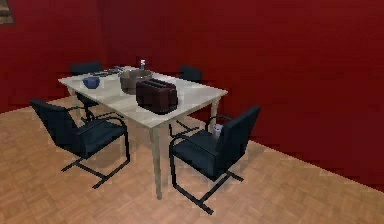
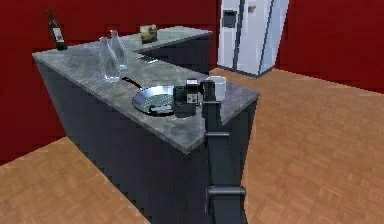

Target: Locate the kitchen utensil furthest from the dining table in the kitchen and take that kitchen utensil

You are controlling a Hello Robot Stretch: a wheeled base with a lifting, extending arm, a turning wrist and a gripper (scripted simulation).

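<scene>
Steel pan [image 2: 152, 98] lies on the counter [image 2: 80, 68] by the gripper [image 2: 182, 98]: found, apparently not yet lifted; whether anything is held, I cannot tell.

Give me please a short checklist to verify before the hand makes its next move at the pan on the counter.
1. Hand has reached the counter: ok.
2. Pan lies flat on the counter, near the hand: ok.
3. Hand touches the pan: cannot tell.
4. Hand holds something: cannot tell, the pan lies right at it.
5. Glass bottles stand clear of the pan's rim: ok.
6. Pan is the utensil farthest from the dining table: cannot tell.
</scene>
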